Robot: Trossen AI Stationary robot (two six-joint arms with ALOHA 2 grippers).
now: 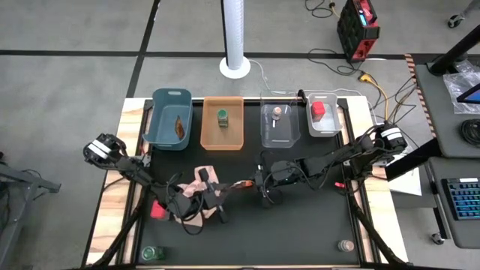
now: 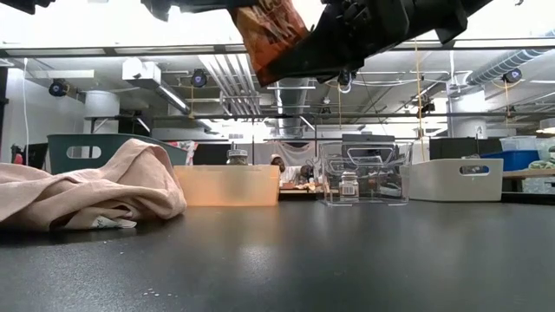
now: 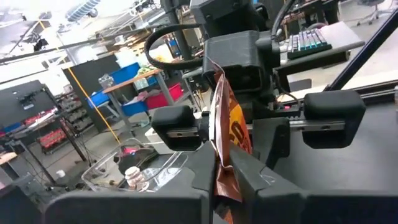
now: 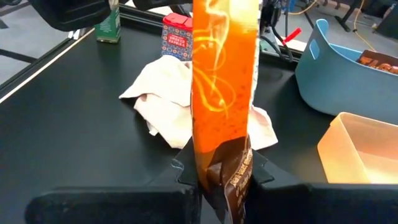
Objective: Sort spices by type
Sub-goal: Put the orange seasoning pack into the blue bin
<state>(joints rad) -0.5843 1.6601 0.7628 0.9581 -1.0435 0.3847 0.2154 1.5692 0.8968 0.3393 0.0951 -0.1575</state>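
An orange-brown foil packet hangs in the air over the table's middle, between my left gripper and my right gripper, both shut on it. In the low view the packet is well above the table. A red box lies by the pink cloth. Near the front edge, a green-capped jar stands at the left and a tan-lidded jar at the right. Four bins at the back hold a packet, a green-capped jar, a tan-lidded jar and a red box. My left gripper pinches one end of the packet between its two fingers, coming level from the table's left. The packet shows edge-on there and is lifted clear. My right gripper has the packet's dark brown end between its two fingers, coming from the table's right, slanting slightly down. The orange face runs away from the fingers, clear of the table.
The blue bin, orange bin, clear bin and white bin stand in a row along the far edge. The pink cloth lies crumpled under my left arm. The dark mat has a jar near each front corner.
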